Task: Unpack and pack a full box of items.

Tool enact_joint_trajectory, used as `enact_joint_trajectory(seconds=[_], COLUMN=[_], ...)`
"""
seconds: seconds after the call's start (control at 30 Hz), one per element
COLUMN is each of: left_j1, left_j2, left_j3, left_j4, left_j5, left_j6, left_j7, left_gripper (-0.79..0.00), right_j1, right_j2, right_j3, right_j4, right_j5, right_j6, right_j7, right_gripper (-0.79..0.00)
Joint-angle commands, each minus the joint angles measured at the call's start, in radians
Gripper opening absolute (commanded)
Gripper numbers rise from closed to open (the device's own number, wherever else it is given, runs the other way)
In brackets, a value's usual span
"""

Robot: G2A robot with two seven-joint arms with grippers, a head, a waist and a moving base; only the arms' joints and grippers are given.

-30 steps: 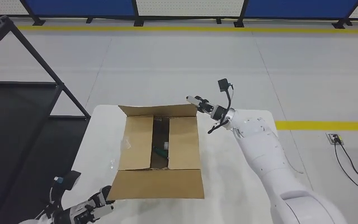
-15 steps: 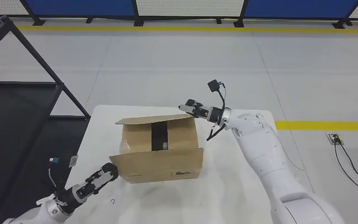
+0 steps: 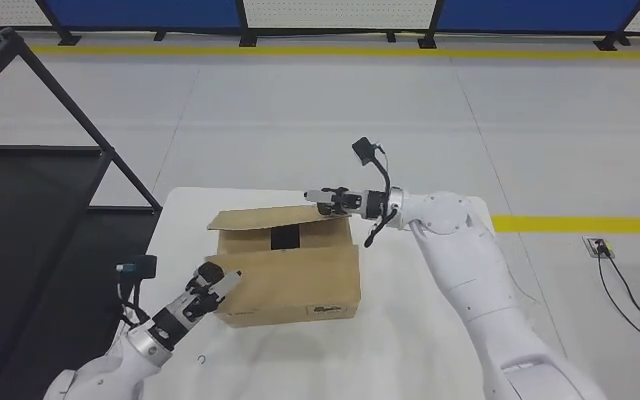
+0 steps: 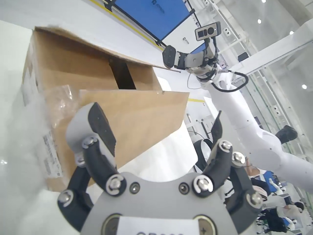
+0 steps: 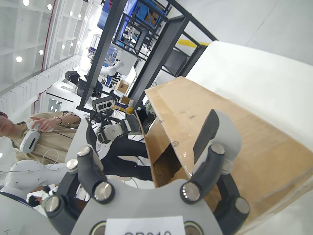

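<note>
The cardboard box (image 3: 290,285) stood on the white table (image 3: 420,330), toward its left half and close to its far edge. Its far flap (image 3: 275,215) leaned in over the top, and its near flap (image 4: 137,113) was raised. A dark slot (image 3: 287,237) remained between the two inner flaps. A crumpled bit of clear plastic (image 4: 60,96) clung to the box's left side, just beside the near flap.

The right gripper (image 3: 325,197) was at the right end of the far flap's edge. Its fingers were spread apart, with the cardboard edge running between them. One pad (image 5: 205,133) lay over the flap's outer face; whether it pressed on the flap was hard to judge.

The left gripper (image 3: 215,285) was at the box's near left corner. It was likewise released, fingers wide and gripping nothing, with one finger (image 4: 100,123) just in front of the near flap.

A black metal frame (image 3: 90,150) stood off the table's left side. A yellow line (image 3: 560,223) crossed the floor to the right.
</note>
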Motion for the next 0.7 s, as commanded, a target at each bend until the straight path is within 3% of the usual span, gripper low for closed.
enact_joint_trajectory(seconds=[0.0,0.1,0.5,0.67], left_j1=[-0.010,-0.026,-0.056,-0.063], left_j2=[-0.002,-0.005,-0.009,-0.013], left_j3=[0.021,0.045,0.085,0.106], left_j4=[0.001,0.007,0.019,0.015], left_j5=[0.029,0.066,0.134,0.169], left_j6=[0.013,0.032,0.028,0.050], left_j7=[0.024,0.051,0.062,0.093], left_gripper=[0.000,0.000,0.000,0.000], right_j1=[-0.012,-0.036,-0.051,-0.077], right_j2=[0.002,0.007,0.011,0.014], right_j3=[-0.003,-0.003,-0.003,-0.005], right_j4=[-0.022,-0.061,-0.086,-0.139], right_j5=[0.022,0.079,0.069,0.141], right_j6=[0.037,0.066,0.076,0.196], right_j7=[0.040,0.116,0.096,0.110], right_gripper=[0.000,0.000,0.000,0.000])
